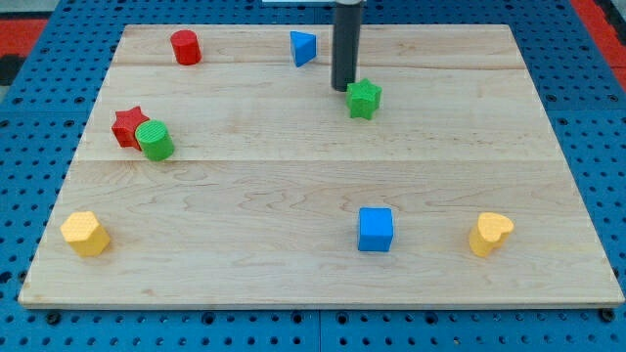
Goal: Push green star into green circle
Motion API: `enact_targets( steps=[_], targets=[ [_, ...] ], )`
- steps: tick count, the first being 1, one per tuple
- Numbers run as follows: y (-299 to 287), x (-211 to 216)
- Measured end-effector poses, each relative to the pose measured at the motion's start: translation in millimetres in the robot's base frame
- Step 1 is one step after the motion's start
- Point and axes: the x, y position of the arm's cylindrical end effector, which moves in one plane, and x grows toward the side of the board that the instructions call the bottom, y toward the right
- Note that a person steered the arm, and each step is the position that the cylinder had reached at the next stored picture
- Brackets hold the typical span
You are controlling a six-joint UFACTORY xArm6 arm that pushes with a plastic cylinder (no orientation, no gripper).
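The green star (364, 99) lies on the wooden board at the upper middle of the view. The green circle (155, 141) is a short cylinder at the view's left, touching the red star (127, 127) on its upper left. My tip (341, 89) is at the end of the dark rod, right beside the green star's upper left edge, touching or nearly touching it. The star and the circle are far apart across the board.
A red cylinder (186, 47) sits at the top left and a blue triangle (303, 47) at the top middle. A blue cube (375, 230) lies at the lower middle. Yellow blocks lie at the bottom left (85, 234) and bottom right (490, 234).
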Motion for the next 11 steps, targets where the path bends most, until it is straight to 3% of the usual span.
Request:
enact_targets(
  steps=[1,2,3,4,5,6,7,9,11],
  targets=[
    [49.9,-14.4],
    [81.6,2.4],
    [34.9,23.9],
    [-44.2,15.8],
    [-44.8,23.7],
    [36.1,23.9],
    [27.1,54.5],
    [-87.0,59.7],
    [-153.9,60.0]
  ],
)
